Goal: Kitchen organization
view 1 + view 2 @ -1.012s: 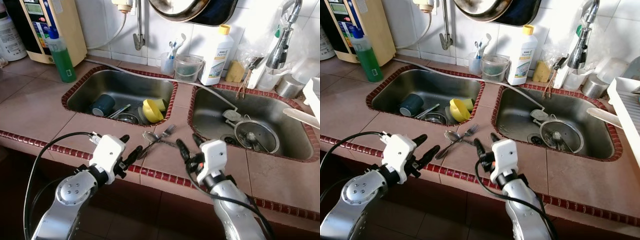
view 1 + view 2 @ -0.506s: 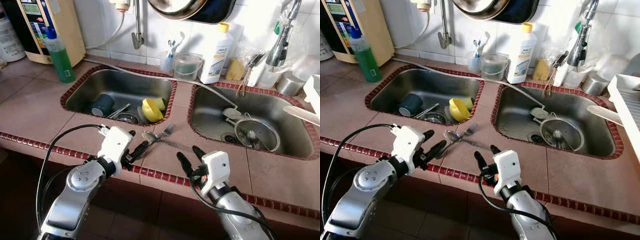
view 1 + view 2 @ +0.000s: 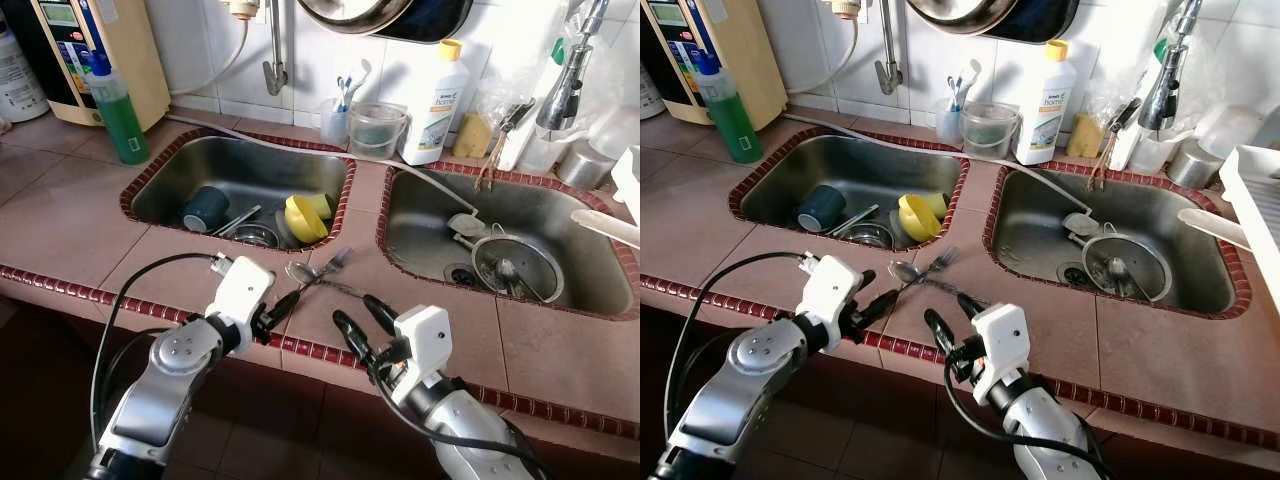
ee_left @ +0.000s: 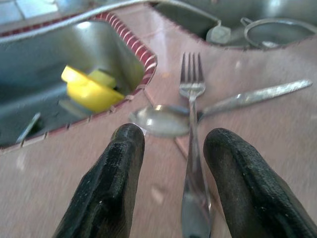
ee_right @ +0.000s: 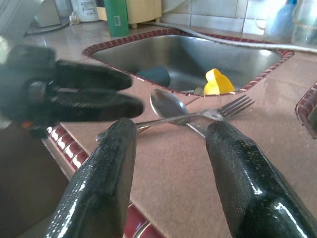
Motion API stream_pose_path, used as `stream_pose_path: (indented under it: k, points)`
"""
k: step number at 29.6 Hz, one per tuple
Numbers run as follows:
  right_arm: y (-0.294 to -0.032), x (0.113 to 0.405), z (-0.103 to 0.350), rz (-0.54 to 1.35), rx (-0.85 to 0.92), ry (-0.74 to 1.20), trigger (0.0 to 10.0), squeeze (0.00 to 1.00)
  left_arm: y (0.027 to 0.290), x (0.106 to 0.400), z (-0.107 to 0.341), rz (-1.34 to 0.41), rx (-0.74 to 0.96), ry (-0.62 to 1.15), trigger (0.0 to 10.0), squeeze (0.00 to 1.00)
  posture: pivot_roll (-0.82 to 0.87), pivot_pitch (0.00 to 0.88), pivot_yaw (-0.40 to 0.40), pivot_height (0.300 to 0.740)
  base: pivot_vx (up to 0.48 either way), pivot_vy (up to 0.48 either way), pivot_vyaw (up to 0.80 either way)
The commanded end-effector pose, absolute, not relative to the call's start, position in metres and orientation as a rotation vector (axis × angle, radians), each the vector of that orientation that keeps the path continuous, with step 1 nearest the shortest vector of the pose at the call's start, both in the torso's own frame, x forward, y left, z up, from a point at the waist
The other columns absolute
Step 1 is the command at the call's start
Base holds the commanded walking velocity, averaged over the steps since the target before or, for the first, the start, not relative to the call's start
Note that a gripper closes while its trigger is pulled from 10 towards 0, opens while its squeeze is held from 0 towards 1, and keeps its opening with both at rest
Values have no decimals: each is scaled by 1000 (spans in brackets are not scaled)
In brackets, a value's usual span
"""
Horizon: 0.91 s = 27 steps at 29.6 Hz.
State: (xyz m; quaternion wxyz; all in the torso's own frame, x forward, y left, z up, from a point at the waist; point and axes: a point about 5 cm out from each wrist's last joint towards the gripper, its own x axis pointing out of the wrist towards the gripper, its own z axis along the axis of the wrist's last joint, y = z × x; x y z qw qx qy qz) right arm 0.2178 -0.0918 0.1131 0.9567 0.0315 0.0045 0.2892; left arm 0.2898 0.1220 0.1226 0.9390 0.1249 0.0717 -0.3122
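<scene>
A metal fork (image 3: 320,272) and a spoon (image 3: 298,270) lie crossed on the brown tiled counter strip between the two sinks. My left gripper (image 3: 273,308) is open at the near end of the fork. In the left wrist view the fork handle (image 4: 192,163) runs between its black fingers (image 4: 124,148), with the spoon bowl (image 4: 159,120) just beyond. My right gripper (image 3: 361,320) is open and low over the counter's front edge, right of the cutlery. Its wrist view looks past both fingers at the fork (image 5: 210,114), the spoon (image 5: 166,103) and the left gripper (image 5: 94,91).
The left sink (image 3: 175,170) holds a dark blue cup (image 3: 206,209), a yellow bowl (image 3: 303,220) and small metal items. The right sink (image 3: 420,215) holds a strainer (image 3: 515,268). A green soap bottle (image 3: 120,105), a white bottle (image 3: 433,100) and a hose line the back.
My left gripper has moved forward and right until its fingers straddle the fork's handle. My right gripper has drawn back toward the counter's front edge.
</scene>
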Motion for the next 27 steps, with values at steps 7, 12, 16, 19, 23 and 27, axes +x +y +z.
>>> stream_pose_path:
  k: [7, 12, 16, 19, 23, 27]
  points:
    - [-96, 211, 113, 582, 68, 29, 10000, 0, 117, 294, 125, -660, 255, 135, 10000, 0, -137, 102, 11, 740, 0, 0, 0]
    - [-96, 209, 114, 575, 68, 36, 10000, 0, 116, 290, 122, -674, 256, 145, 10000, 0, -139, 112, 15, 740, 0, 0, 0]
    - [-96, 208, 114, 574, 69, 40, 10000, 0, 118, 289, 120, -671, 255, 157, 10000, 0, -139, 116, 16, 740, 0, 0, 0]
    - [-96, 208, 115, 573, 69, 41, 10000, 0, 117, 287, 118, -675, 253, 163, 10000, 0, -141, 125, 18, 740, 0, 0, 0]
    - [-96, 206, 116, 571, 68, 42, 10000, 0, 115, 286, 116, -683, 251, 174, 10000, 0, -144, 129, 18, 740, 0, 0, 0]
    - [-97, 205, 117, 571, 67, 42, 10000, 0, 113, 284, 114, -696, 249, 182, 10000, 0, -147, 135, 19, 740, 0, 0, 0]
